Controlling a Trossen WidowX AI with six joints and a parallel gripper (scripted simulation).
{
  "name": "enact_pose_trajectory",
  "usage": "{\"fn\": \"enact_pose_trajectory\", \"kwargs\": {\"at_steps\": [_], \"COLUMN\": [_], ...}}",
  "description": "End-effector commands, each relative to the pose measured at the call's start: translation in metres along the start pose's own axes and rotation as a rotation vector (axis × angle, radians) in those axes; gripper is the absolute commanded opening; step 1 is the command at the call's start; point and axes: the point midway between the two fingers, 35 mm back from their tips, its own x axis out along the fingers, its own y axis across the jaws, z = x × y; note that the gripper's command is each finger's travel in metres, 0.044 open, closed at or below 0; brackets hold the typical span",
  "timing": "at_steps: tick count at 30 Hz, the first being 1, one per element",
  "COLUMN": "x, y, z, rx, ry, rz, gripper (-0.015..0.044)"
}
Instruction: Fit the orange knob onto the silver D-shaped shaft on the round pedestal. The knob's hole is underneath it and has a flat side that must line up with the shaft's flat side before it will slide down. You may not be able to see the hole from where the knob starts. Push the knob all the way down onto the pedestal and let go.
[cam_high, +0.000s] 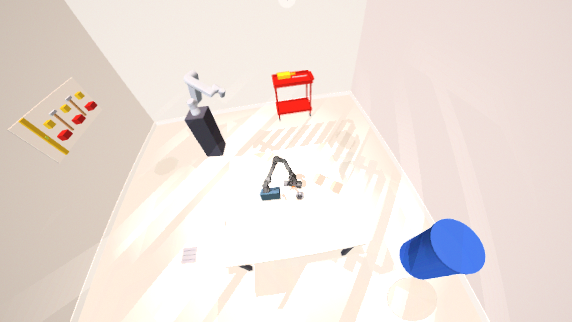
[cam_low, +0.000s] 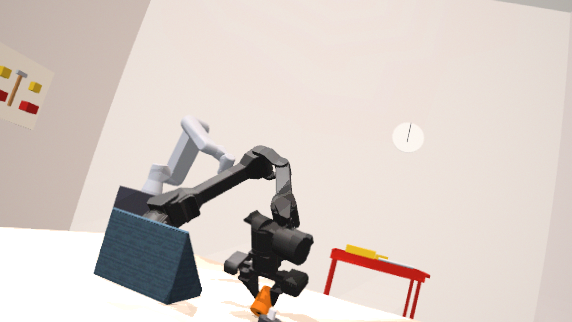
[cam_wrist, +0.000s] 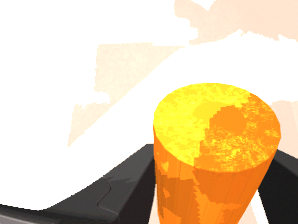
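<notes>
The orange knob (cam_low: 261, 302) (cam_wrist: 215, 135) is a ribbed cylinder held between the two dark fingers of my gripper (cam_low: 265, 297) (cam_wrist: 215, 187), which is shut on it. In the exterior view the knob leans, its lower end toward the lower left. The wrist view shows one plain end face and no hole. The round pedestal (cam_high: 299, 195) stands on the table near the arm. In the exterior view the silver shaft (cam_low: 272, 313) shows at the bottom edge, just right of and below the knob in the picture. I cannot tell whether they touch. The flat sides of hole and shaft are not readable.
The arm's blue base block (cam_high: 270, 193) (cam_low: 145, 257) stands on the white table (cam_high: 300, 230) to the left of the gripper. A grey robot on a dark stand (cam_high: 206, 132), a red cart (cam_high: 293, 106) and a blue bin (cam_high: 425, 255) stand away from the table.
</notes>
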Motion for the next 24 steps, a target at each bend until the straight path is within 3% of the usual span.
{"fn": "enact_pose_trajectory", "kwargs": {"at_steps": [1,12,24], "x": [-0.001,-0.005,-0.005], "y": [0.000,0.001,0.000], "z": [-0.003,-0.013,-0.014], "rx": [0.000,0.014,0.017], "ry": [-0.065,-0.218,-0.226], "rz": [-0.001,0.001,-0.001], "gripper": [0.0179,0.0179,0.0179]}}
